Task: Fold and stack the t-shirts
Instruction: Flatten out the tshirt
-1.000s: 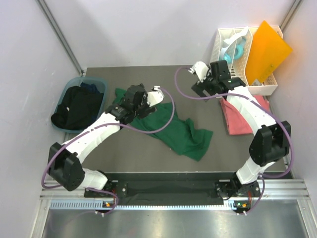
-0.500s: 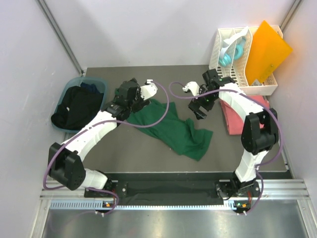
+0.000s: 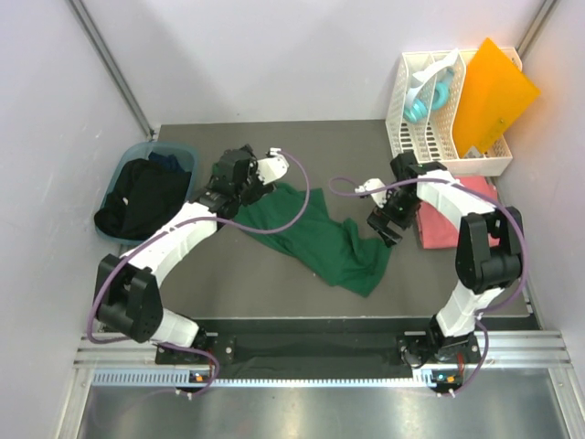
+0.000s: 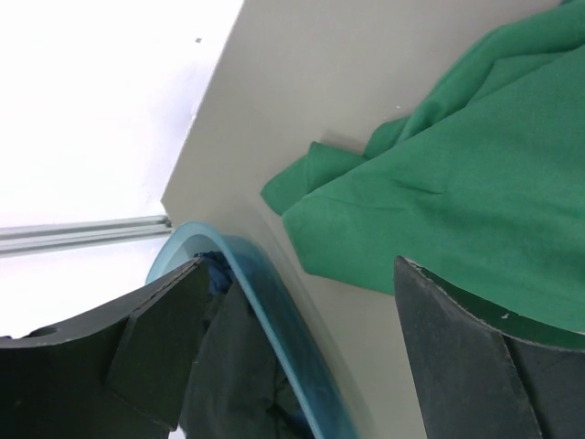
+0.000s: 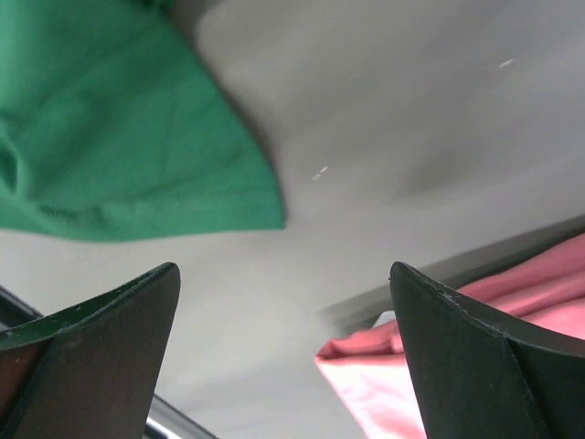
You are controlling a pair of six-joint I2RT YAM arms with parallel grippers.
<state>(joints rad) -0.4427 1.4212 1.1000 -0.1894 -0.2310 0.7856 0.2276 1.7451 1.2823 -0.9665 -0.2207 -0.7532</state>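
Note:
A dark green t-shirt [image 3: 315,236] lies crumpled and spread across the middle of the table, and it fills the upper right of the left wrist view [image 4: 457,174]. My left gripper [image 3: 227,179] hovers open over its far left corner, between the shirt and the bin. In its own view the left gripper [image 4: 297,262] has nothing between its fingers [image 4: 155,338]. A coral pink t-shirt [image 3: 446,218] lies folded at the right. My right gripper [image 3: 386,223] stands open over bare table between the green shirt [image 5: 110,137] and the pink one [image 5: 439,366], and it too [image 5: 281,267] is empty.
A blue bin [image 3: 183,154] at the left holds black and dark shirts [image 3: 144,194]; its rim [image 4: 265,320] runs under my left gripper. A white slotted rack [image 3: 430,119] and an orange plastic sheet [image 3: 494,91] stand at the back right. Walls close in on both sides.
The right arm swung from beside the rack toward the near side, down to the gap between the green and pink shirts. The left gripper shifted slightly back and left to the green shirt's corner.

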